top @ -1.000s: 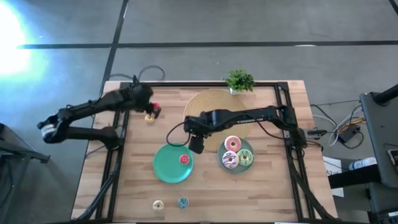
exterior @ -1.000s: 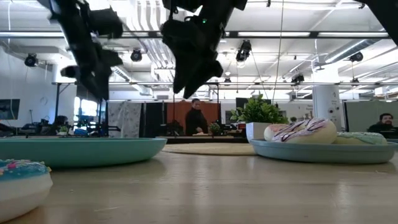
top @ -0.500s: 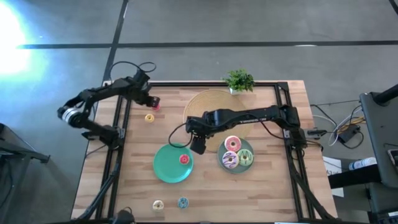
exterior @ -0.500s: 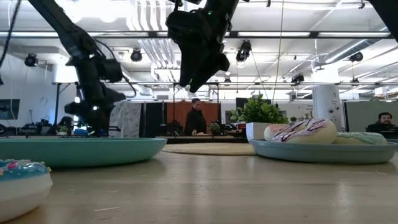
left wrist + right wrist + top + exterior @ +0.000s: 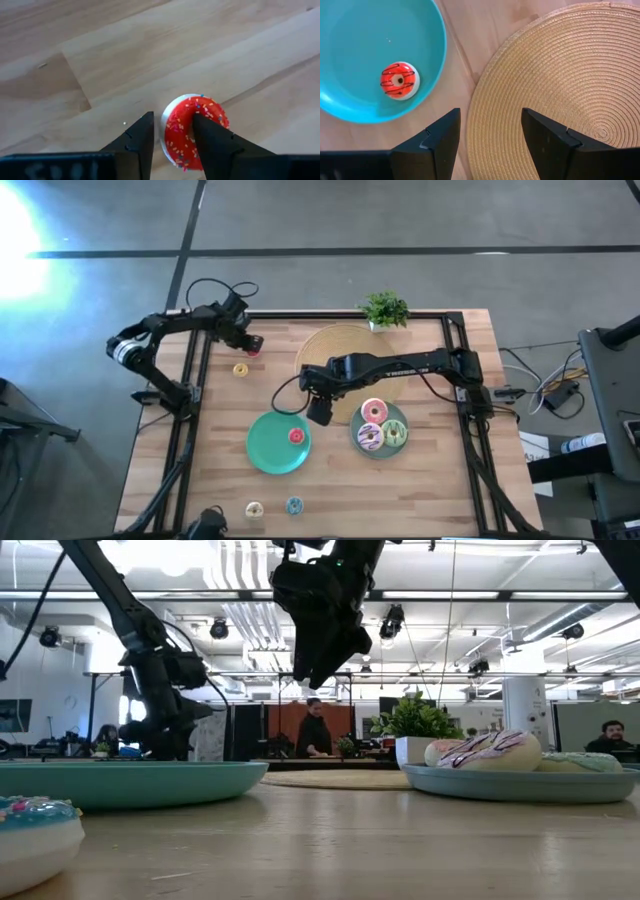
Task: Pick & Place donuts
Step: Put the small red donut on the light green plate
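Note:
A red sprinkled mini donut [image 5: 206, 111] lies flat on the wood near the table's far left corner [image 5: 254, 347]. My left gripper [image 5: 172, 118] is low over it and open: one finger stands over the hole, the other just outside the rim. A yellow mini donut [image 5: 240, 369] lies nearby. My right gripper [image 5: 490, 131] hangs open above the gap between the teal plate [image 5: 350, 112] and the tan disc [image 5: 560, 75]. An orange-red mini donut [image 5: 400, 80] sits on the teal plate. Three larger donuts [image 5: 380, 428] lie on the grey-blue plate [image 5: 401, 416]. My left gripper comes at the red mini donut from above, pointing down. Its fingers [image 5: 210, 137] straddle one side of the ring [image 5: 176, 131], which lies on the table. A thin gap shows at the outer finger. Whether the finger over the hole touches, I cannot tell.
A cream mini donut [image 5: 254, 509] and a teal mini donut [image 5: 293, 505] lie near the table's near edge. A potted plant [image 5: 385, 310] stands at the far edge behind the tan disc. Dark rails run along the table's sides. People show in the room beyond.
My left gripper has swung from above the yellow mini donut toward the far edge and come down onto the red mini donut. My right arm has stayed in place.

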Action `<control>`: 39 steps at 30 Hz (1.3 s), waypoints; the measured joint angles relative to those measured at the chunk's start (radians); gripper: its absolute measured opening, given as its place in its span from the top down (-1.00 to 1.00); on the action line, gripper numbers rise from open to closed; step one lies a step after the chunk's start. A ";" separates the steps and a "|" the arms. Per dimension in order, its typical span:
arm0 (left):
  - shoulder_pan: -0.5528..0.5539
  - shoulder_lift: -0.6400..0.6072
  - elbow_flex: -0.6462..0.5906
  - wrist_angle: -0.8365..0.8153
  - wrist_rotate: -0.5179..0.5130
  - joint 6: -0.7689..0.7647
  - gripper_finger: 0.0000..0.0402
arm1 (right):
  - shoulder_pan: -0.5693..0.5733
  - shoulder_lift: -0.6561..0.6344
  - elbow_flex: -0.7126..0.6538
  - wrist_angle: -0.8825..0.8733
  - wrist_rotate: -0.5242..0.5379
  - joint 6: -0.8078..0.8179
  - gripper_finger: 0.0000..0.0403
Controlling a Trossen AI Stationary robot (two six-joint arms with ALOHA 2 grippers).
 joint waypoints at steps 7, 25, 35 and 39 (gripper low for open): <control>-0.002 0.006 0.006 -0.003 0.002 0.011 0.80 | 0.000 -0.001 0.000 -0.012 -0.001 0.004 -0.01; -0.497 -0.457 -0.046 -0.169 0.010 -0.177 1.00 | 0.001 -0.021 0.000 -0.016 -0.001 0.007 0.12; -1.103 -0.439 -0.219 0.101 -0.288 -0.589 1.00 | 0.002 -0.021 0.000 -0.002 -0.002 0.029 0.19; -1.147 -0.381 -0.225 0.141 -0.319 -0.665 1.00 | 0.009 -0.021 0.000 0.001 -0.002 0.057 0.22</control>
